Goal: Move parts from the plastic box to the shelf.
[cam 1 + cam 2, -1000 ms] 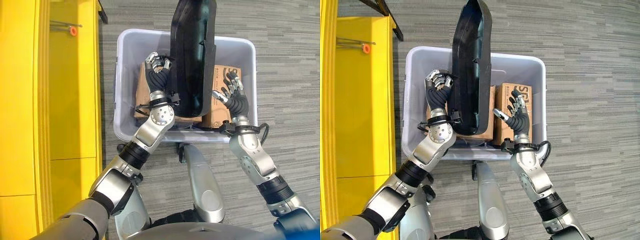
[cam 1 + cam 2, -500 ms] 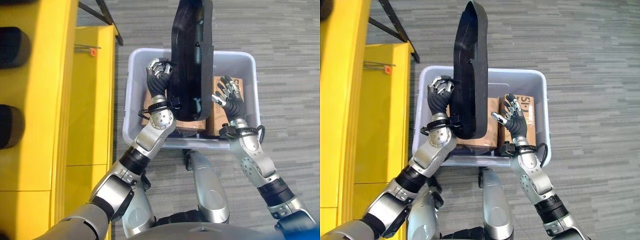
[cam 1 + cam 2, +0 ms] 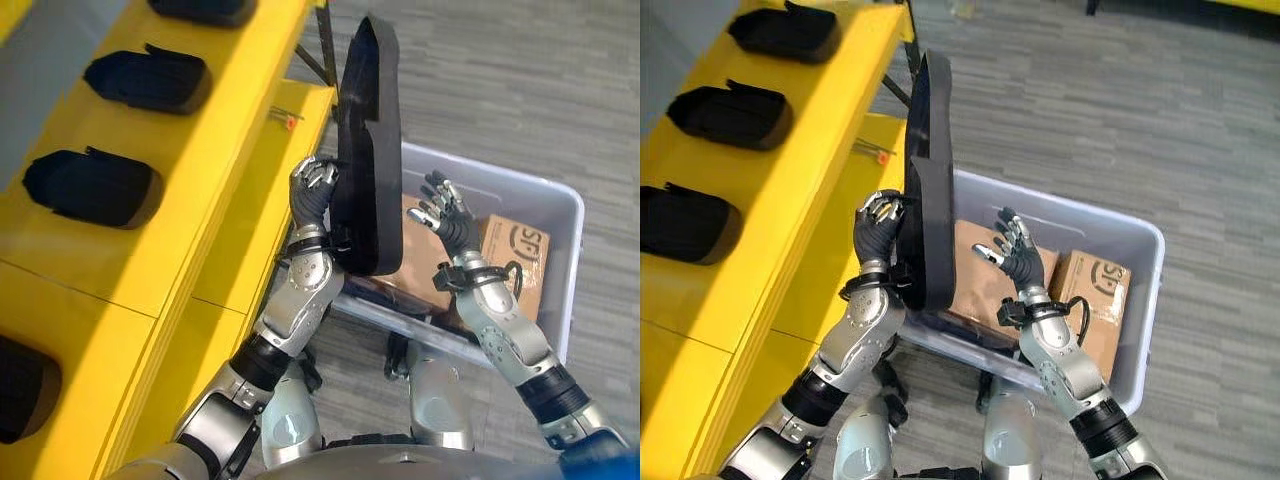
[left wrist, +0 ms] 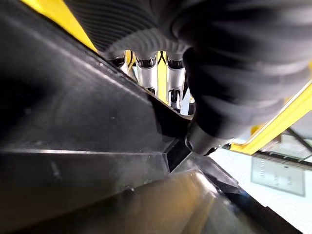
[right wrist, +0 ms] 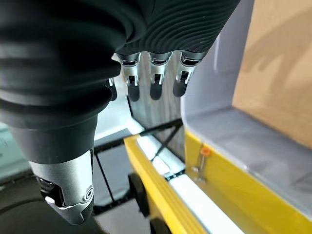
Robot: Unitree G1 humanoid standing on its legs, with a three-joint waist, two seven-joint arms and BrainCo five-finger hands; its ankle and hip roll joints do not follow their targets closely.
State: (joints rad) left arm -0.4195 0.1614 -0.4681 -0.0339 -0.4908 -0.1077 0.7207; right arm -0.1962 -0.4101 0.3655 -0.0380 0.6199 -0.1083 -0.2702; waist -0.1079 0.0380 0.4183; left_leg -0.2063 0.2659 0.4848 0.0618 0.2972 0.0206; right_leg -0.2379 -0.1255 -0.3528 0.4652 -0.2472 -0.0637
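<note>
Left hand (image 3: 318,185) has its fingers curled round the edge of the big black part (image 3: 366,170), holding it upright above the plastic box (image 3: 560,262), probably so it can go on the yellow shelf (image 3: 215,120) beside the box. Right hand (image 3: 441,212) is spread wide, just beside the part, perhaps to steady it.

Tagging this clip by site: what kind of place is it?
Probably a factory or warehouse parts area: a yellow shelf holding black moulded parts, a grey plastic box with cardboard boxes, grey carpet floor.
</note>
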